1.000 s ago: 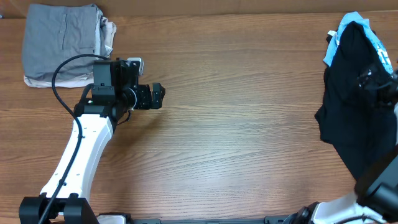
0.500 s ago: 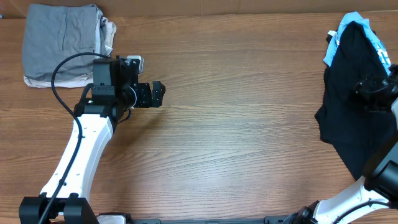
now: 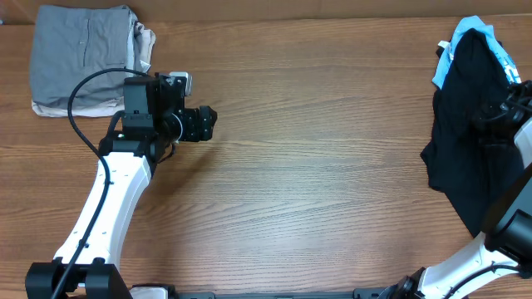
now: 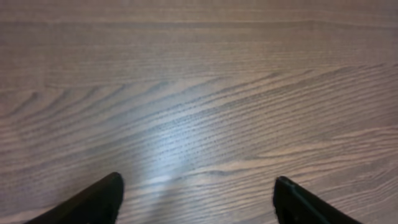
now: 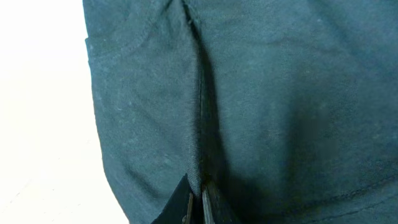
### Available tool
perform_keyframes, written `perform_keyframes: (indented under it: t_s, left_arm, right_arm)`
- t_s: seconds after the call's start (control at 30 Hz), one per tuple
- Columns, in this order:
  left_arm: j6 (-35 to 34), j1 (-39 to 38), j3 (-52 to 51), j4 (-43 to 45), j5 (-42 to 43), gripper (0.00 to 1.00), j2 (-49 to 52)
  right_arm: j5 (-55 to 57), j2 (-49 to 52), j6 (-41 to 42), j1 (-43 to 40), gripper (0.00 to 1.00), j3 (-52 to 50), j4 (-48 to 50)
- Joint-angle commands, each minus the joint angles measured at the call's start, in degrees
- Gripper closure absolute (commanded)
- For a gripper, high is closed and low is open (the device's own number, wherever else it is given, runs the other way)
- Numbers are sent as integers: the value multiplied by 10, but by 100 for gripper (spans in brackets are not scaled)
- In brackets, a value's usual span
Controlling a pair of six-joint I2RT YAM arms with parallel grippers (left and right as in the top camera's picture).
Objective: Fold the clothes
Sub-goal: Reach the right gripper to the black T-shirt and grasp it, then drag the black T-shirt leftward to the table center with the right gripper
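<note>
A black T-shirt (image 3: 465, 141) lies crumpled at the table's right edge, on top of a light blue tee (image 3: 453, 51). My right gripper (image 3: 492, 116) sits on the black shirt. In the right wrist view its jaws (image 5: 200, 194) are pressed together on a raised ridge of the black fabric (image 5: 280, 93). My left gripper (image 3: 208, 124) hovers over bare wood at the left. Seen from the left wrist, its gripper (image 4: 198, 190) is open, with only wood grain between the fingertips (image 4: 111, 190).
A folded grey garment (image 3: 79, 54) rests at the back left corner, with a beige piece (image 3: 146, 40) beside and under it. The wooden table (image 3: 316, 166) spreads between the two arms. The left arm's black cable (image 3: 83, 95) loops near the grey pile.
My right gripper has closed onto a fold of the black T-shirt. The left jaws have narrowed a little, and the left arm stayed where it was.
</note>
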Motion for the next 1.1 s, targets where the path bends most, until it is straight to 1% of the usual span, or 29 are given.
perform_keyframes:
  t_s: [0.0, 0.07, 0.17, 0.3, 0.4, 0.63, 0.77, 0.93, 0.97, 1.0, 1.03, 1.07]
  left_arm:
    - [5, 3, 32, 14, 9, 27, -19]
    - [5, 3, 53, 18, 7, 31, -22]
    - [5, 6, 96, 16, 4, 31, -23]
    - [5, 16, 148, 15, -2, 25, -23]
    - [5, 29, 177, 15, -25, 21, -23]
    - [18, 57, 189, 15, -63, 16, -23]
    - [22, 80, 189, 14, -81, 14, -23]
    - [31, 105, 189, 11, -86, 12, -23]
    - [31, 109, 189, 10, -86, 11, -23]
    - [31, 112, 189, 9, -86, 11, -23]
    - [31, 115, 189, 7, -86, 10, -23]
    - [31, 117, 189, 6, -86, 9, -23]
  right_arm:
    - [-4, -11, 2, 9, 96, 21, -16]
    - [-10, -26, 2, 19, 96, 31, -37]
    - [-30, -56, 0, 50, 96, 64, -94]
    - [-53, -79, 2, 127, 96, 123, -181]
    - [-61, -80, 13, 202, 96, 152, -214]
    - [-64, -76, 32, 410, 96, 152, -210]
    - [-64, -74, 37, 548, 96, 152, -187]
    - [-52, -66, 42, 695, 96, 152, -156]
    - [-41, -66, 43, 720, 90, 152, -155]
    - [-28, -66, 44, 741, 80, 152, -155]
    - [-11, -66, 50, 762, 66, 152, -156]
    - [2, -66, 61, 774, 63, 153, -156]
